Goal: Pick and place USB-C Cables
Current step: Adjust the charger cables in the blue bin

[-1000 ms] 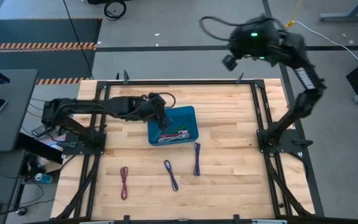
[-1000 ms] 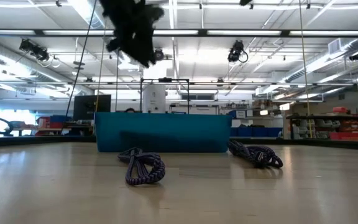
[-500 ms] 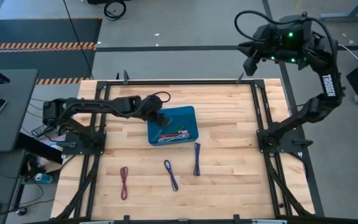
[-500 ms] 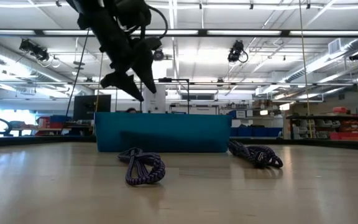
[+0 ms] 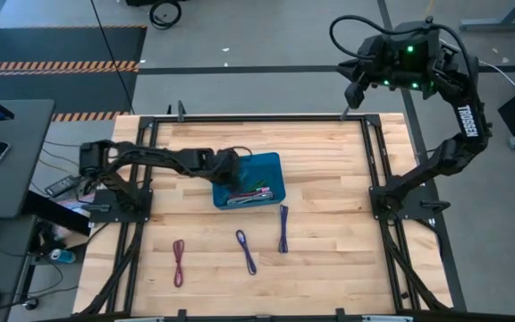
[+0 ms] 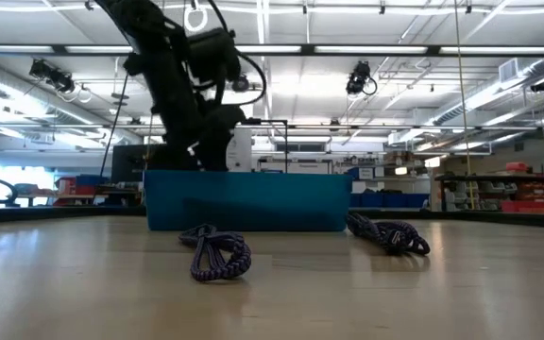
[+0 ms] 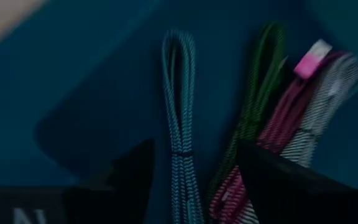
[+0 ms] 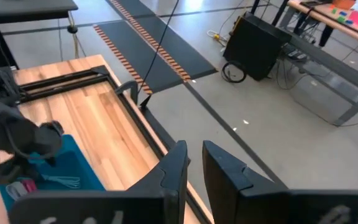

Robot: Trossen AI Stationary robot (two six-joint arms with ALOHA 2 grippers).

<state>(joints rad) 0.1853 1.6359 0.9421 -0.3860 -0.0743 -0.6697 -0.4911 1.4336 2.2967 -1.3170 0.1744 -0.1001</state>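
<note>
Teal braid runs straight up the middle of the left wrist view: a teal cable point(image 7: 179, 118), folded into a narrow bundle, lies on the floor of the blue bin point(image 5: 271, 164), with a green cable point(image 7: 258, 93) and a cluster of magenta and grey-striped cables point(image 7: 303, 112) just beside it. The left gripper point(image 7: 191, 177) hangs low inside the bin, its jaws spread wide, one dark finger on each side of the teal bundle and nothing held between them. From above, that gripper point(image 5: 224, 172) sits over the bin's left part, the arm reaching in across the wooden counter point(image 5: 329, 250).

Three more cables lie out on the counter in front of the bin: a maroon cable point(image 5: 179, 262) to the left, a blue-purple cable point(image 5: 246, 251) in the middle, and another blue-purple cable point(image 5: 283, 228) nearest the bin.

Judging by the open jaws over cables that are settled in the bin, this looks like the reach for a fresh grasp. The next move calls for closing on the teal bundle and lifting clear of the bin wall without snagging the pile.

The right gripper point(image 8: 194, 165) waits high beyond the counter's far right corner, jaws nearly together, holding nothing.
</note>
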